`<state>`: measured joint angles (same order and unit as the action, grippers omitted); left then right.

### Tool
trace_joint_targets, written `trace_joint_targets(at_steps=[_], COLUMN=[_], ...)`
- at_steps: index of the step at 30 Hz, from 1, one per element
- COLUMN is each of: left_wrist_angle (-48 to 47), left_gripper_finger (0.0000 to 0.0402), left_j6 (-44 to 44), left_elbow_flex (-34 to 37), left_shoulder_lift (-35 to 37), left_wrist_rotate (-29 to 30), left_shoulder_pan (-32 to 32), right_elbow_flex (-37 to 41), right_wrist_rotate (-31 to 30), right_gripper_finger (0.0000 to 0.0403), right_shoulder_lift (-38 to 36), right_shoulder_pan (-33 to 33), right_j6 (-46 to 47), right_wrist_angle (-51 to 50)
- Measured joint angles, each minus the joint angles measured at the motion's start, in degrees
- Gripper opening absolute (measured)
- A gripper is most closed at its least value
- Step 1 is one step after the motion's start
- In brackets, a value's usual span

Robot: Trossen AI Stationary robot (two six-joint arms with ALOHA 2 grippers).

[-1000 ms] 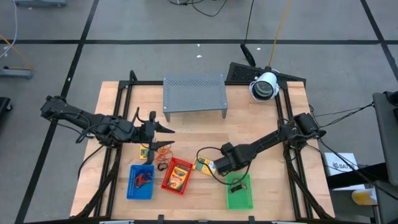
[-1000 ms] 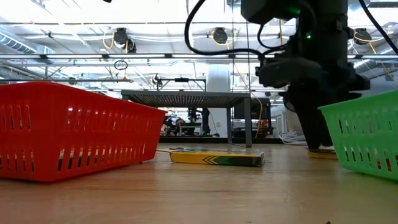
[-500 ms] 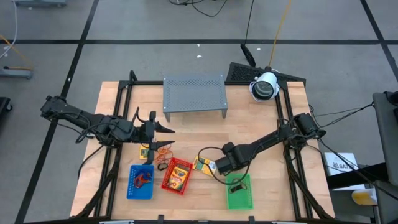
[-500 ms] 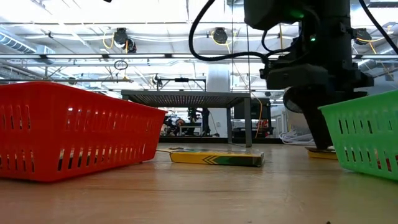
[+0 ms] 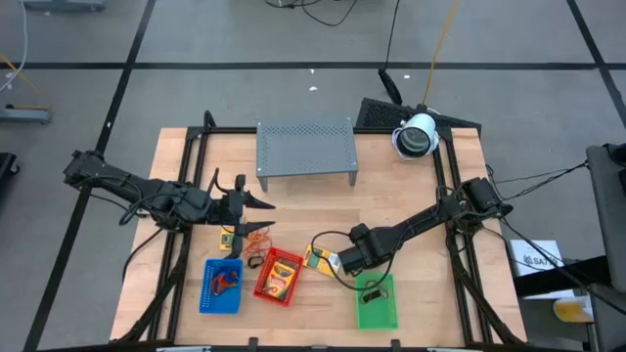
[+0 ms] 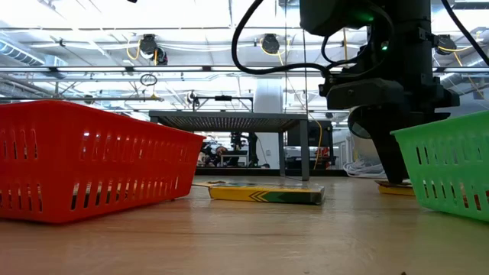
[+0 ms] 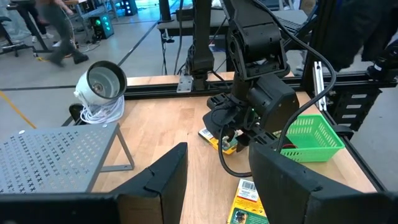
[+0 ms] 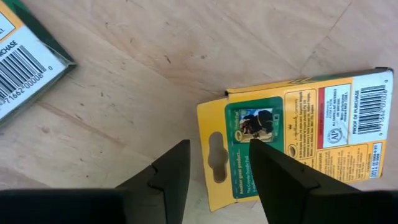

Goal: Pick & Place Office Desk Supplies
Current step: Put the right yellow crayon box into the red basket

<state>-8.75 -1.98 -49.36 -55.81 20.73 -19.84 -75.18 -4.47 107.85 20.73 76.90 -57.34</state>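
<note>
1. Dark fingers of the right gripper (image 8: 214,171) stand apart, empty, straddling the hang-tab end of a yellow packet (image 8: 292,134) lying flat on the wooden table (image 8: 186,56).
2. Closing on so thin an edge could skid it away.
3. Left gripper (image 7: 217,180) waits open, well apart.

A flat yellow-orange cardboard packet (image 8: 292,134) with a green picture panel, a red label and a barcode lies back-up on the wooden table (image 8: 186,56) directly under the right claw (image 8: 214,165), its hang-hole end between the claw's spread fingers. A second flat packet with a barcode (image 8: 25,62) lies flat on the table near the same claw, off to one side and apart from the first.
</note>
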Motion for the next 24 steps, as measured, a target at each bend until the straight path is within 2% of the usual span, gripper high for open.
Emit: trace_joint_targets(at_steps=[24], left_wrist_angle=[-0.02], left_gripper_finger=[0.0182], left_j6=[0.00], left_elbow_flex=[0.00], left_shoulder_lift=[0.00], left_wrist_rotate=[-0.20], left_shoulder_pan=[0.00], right_elbow_flex=[-0.13], right_wrist_rotate=[0.00], right_gripper_finger=[0.0157], right_shoulder_lift=[2.36], right_shoulder_pan=[0.02], right_j6=[-5.12], right_wrist_angle=[1.07])
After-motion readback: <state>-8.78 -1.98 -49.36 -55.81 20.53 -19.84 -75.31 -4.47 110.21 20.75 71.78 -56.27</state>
